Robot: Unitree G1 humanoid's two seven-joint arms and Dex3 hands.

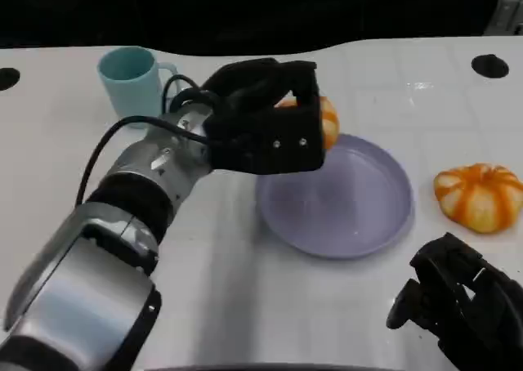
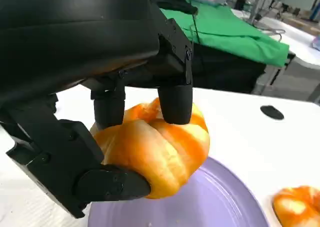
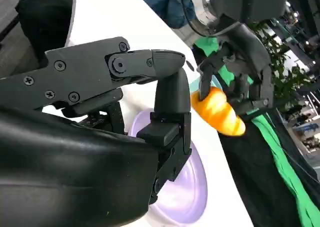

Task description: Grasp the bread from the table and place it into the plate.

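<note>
Bread, a glossy orange-and-cream striped roll (image 1: 328,119) of twisted shape, is gripped in the black left hand (image 1: 265,118), fingers (image 2: 175,99) pressing on its top and another under it, and it hangs above the ten o'clock rim of the round lavender plastic plate (image 1: 376,216), clear of the plate's surface as the left wrist view shows. The plate lies near the middle of the white table (image 1: 245,289). A second orange-and-cream striped roll (image 1: 479,195) sits on the table at three o'clock from the plate, just beside its rim and apart from it. A pale teal ceramic mug (image 1: 131,79) stands upright at ten o'clock from the plate, behind the silver left forearm (image 1: 98,257) and its black cable. Nothing lies on the plate beneath the held roll. The black right hand (image 1: 458,306) rests low at five o'clock from the plate, holding nothing; its fingers are closed together. Green cloth (image 2: 235,34) covers a bench beyond the table. No writing or label can be read.
</note>
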